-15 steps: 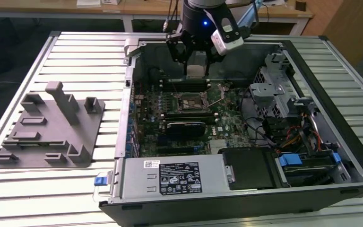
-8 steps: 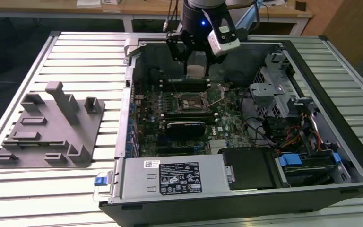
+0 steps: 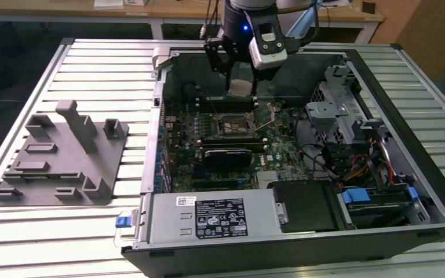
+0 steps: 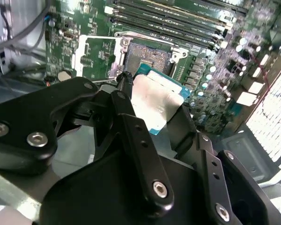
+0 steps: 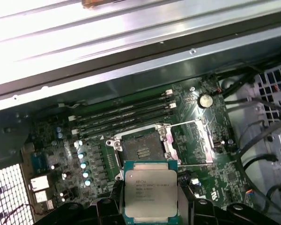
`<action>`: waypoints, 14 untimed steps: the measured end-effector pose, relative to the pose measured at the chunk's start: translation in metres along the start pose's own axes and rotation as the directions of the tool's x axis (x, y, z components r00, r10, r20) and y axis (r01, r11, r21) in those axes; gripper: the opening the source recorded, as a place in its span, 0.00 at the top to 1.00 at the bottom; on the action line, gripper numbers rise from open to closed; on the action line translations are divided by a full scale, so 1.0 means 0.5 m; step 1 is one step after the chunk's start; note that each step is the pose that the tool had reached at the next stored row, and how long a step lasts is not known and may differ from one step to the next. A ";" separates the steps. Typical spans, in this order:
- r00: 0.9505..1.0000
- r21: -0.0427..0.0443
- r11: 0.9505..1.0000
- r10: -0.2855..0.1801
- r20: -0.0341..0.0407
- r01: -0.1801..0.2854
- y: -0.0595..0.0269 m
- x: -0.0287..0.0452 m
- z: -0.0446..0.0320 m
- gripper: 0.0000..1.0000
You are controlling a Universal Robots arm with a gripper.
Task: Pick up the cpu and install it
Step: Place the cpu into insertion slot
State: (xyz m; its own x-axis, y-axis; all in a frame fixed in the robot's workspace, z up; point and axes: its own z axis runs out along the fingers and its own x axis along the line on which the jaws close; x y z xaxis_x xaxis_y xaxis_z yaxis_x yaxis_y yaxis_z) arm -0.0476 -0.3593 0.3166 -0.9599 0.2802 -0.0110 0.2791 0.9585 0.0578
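I'm pinching the cpu (image 5: 151,193) by two opposite edges between my jaws, hovering over the motherboard (image 5: 225,154) inside the open case (image 3: 431,174); the socket (image 5: 140,147), cover flipped open, is lying, I'm judging, just below and ahead, toward the memory slots (image 5: 126,117)

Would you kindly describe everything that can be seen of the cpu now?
The cpu is a flat square chip with a silvery metal top bearing print and a thin blue-green edge. The gripper is shut on two opposite edges, metal top upward. It hangs inside the open computer case, above the motherboard; the socket lies bare, so it is not seated.
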 end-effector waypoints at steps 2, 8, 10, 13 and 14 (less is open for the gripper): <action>0.999 0.000 0.999 0.041 0.002 -0.041 0.000 0.000 0.000 0.46; 0.989 0.001 0.989 0.149 0.009 -0.149 0.000 0.000 0.000 0.46; 0.983 0.001 0.983 0.185 0.011 -0.185 0.000 0.000 0.000 0.46; 0.971 0.001 0.971 0.239 0.014 -0.239 0.000 0.000 0.001 0.46; 0.966 0.001 0.967 0.257 0.015 -0.257 0.000 0.000 0.001 0.46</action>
State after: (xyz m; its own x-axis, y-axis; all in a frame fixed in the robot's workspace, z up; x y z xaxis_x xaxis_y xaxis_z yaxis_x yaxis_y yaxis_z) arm -0.0476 -0.3593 0.3162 -0.8556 0.5175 -0.0110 0.5161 0.8545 0.0579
